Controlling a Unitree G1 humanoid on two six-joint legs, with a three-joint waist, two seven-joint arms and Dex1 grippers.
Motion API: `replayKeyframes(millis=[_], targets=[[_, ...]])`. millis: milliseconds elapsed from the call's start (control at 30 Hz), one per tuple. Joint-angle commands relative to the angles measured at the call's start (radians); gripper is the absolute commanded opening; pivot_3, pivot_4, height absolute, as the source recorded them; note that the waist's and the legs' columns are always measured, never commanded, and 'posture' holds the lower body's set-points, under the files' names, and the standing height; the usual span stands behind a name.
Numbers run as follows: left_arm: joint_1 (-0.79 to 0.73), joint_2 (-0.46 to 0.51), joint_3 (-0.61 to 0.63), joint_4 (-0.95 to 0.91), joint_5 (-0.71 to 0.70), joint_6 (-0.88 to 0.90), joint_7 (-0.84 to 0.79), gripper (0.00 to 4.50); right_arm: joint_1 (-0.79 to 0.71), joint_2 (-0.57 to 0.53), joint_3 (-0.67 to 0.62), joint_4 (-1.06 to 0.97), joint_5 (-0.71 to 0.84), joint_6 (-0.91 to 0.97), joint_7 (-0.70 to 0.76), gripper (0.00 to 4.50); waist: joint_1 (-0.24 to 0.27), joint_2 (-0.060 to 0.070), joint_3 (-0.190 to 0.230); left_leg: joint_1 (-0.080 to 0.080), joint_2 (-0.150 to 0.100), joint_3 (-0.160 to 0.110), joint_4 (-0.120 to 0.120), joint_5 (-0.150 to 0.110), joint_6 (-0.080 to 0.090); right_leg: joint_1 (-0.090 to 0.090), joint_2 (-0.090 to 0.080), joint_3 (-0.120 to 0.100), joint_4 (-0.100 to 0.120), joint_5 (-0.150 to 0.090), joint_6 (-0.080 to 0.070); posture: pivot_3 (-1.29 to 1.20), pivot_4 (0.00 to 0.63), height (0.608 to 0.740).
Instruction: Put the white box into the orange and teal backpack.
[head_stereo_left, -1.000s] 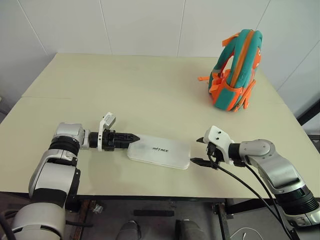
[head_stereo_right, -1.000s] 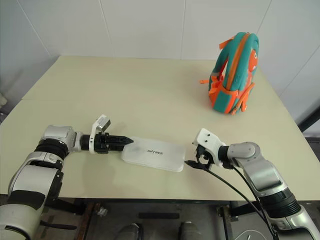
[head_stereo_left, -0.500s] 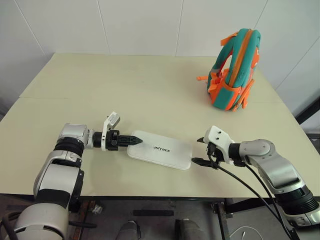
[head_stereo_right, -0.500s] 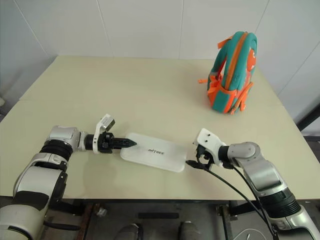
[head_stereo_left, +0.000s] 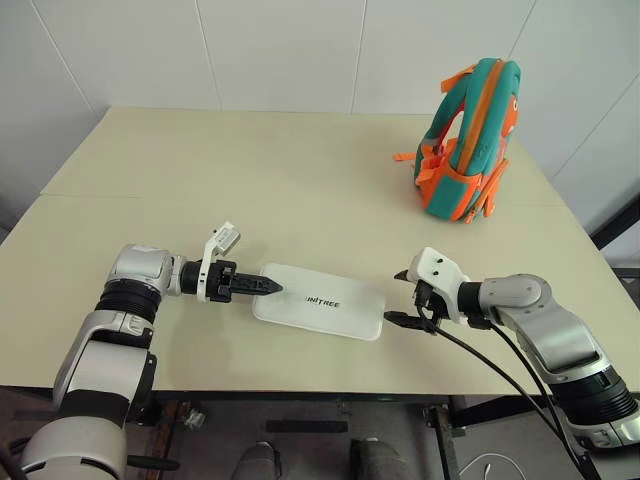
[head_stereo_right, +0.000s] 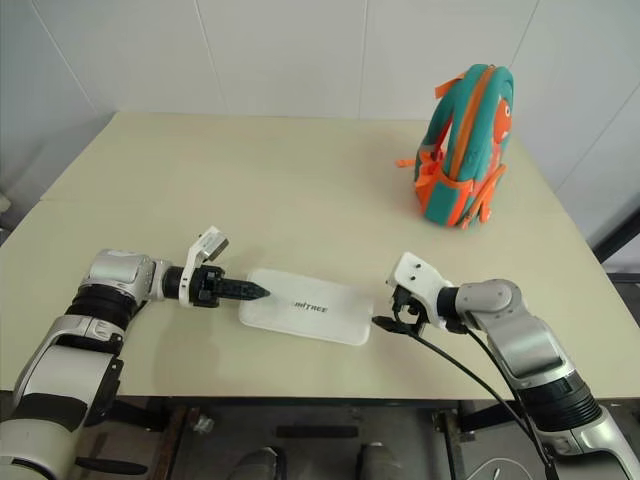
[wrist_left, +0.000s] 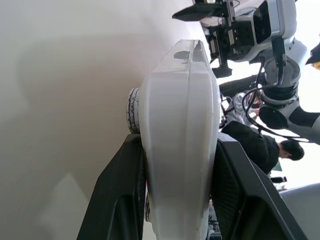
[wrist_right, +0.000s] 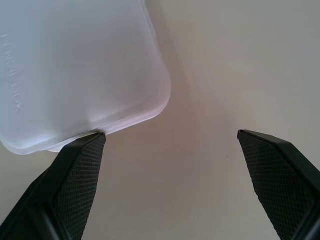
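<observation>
The box lies flat near the table's front edge, between the two arms. The left gripper has its jaws clamped on the box's left end, edgewise, likely to lift it. The right gripper waits at the other end, jaws wide apart, one finger at the corner. The backpack stands upright, well apart, at the far right.

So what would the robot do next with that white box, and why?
Probably lift the white box off the table with the left claw. That claw is shut on the box's left end, with a finger on each face. The right claw waits open at the other end, and the orange and teal backpack stands far off.
</observation>
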Motion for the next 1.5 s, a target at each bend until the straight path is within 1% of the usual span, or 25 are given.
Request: replayKeyframes(millis=[33,233,500,700,867,967,1100,1367,1500], targets=[[0.040,0.036,-0.037,-0.054,0.038,-0.005,0.024,1.37,-0.023,-0.008,-0.083,-0.013,0.022,-0.011,-0.025,4.50,0.000,0.000,0.000,0.000,0.000,0.000,0.000,0.000,0.000,0.000,0.000,0.000,0.000,0.000,0.000,0.00,0.150,0.740],[0.080,0.082,0.028,-0.209,-0.041,0.090,0.062,1.33,-0.003,-0.009,-0.205,-0.034,0.051,0.029,-0.101,4.50,0.000,0.000,0.000,0.000,0.000,0.000,0.000,0.000,0.000,0.000,0.000,0.000,0.000,0.000,0.000,0.00,0.150,0.740],[0.152,0.123,0.182,-0.416,-0.179,0.254,0.169,1.29,-0.018,0.042,-0.318,-0.056,0.081,0.082,-0.241,4.50,-0.004,0.000,0.000,0.000,0.000,0.000,-0.002,0.000,0.000,-0.001,0.000,0.000,0.000,0.000,0.000,0.00,0.150,0.740],[0.207,0.116,0.356,-0.527,-0.290,0.384,0.283,1.26,-0.085,0.106,-0.374,-0.002,0.060,0.092,-0.397,4.50,-0.002,0.000,0.000,-0.001,0.000,0.000,-0.002,0.000,0.000,-0.002,0.000,0.000,0.000,0.000,0.000,0.00,0.150,0.740],[0.225,0.066,0.515,-0.575,-0.363,0.465,0.397,1.25,-0.163,0.159,-0.389,0.076,0.044,0.062,-0.499,4.50,-0.002,0.000,0.000,-0.001,0.000,0.000,-0.002,0.000,0.000,-0.002,-0.001,0.000,0.000,0.000,0.000,0.00,0.150,0.740],[0.226,0.007,0.629,-0.603,-0.399,0.515,0.483,1.25,-0.255,0.204,-0.377,0.194,0.008,-0.011,-0.579,4.50,-0.003,0.000,0.000,-0.001,0.000,0.001,-0.002,0.000,0.000,-0.002,-0.001,0.001,0.000,0.000,0.000,0.00,0.150,0.740],[0.233,-0.055,0.726,-0.653,-0.437,0.569,0.570,1.25,-0.364,0.235,-0.363,0.388,-0.055,-0.139,-0.676,4.50,-0.005,0.000,0.000,-0.001,0.000,0.001,-0.002,0.000,-0.001,-0.003,-0.001,0.001,0.001,0.000,0.000,0.00,0.150,0.740],[0.275,-0.102,0.812,-0.732,-0.517,0.588,0.695,1.25,-0.549,0.266,-0.334,0.782,-0.118,-0.376,-0.746,4.50,-0.013,0.000,0.000,-0.001,0.000,0.003,-0.005,0.001,-0.002,-0.004,-0.002,0.001,-0.002,0.000,0.000,0.00,0.150,0.740],[0.287,-0.114,0.831,-0.746,-0.561,0.588,0.746,1.25,-0.617,0.284,-0.342,0.935,-0.125,-0.475,-0.781,4.50,-0.027,0.000,0.000,-0.001,0.000,0.003,-0.007,0.003,-0.007,-0.004,-0.002,0.001,-0.002,0.000,0.000,0.00,0.150,0.740]])
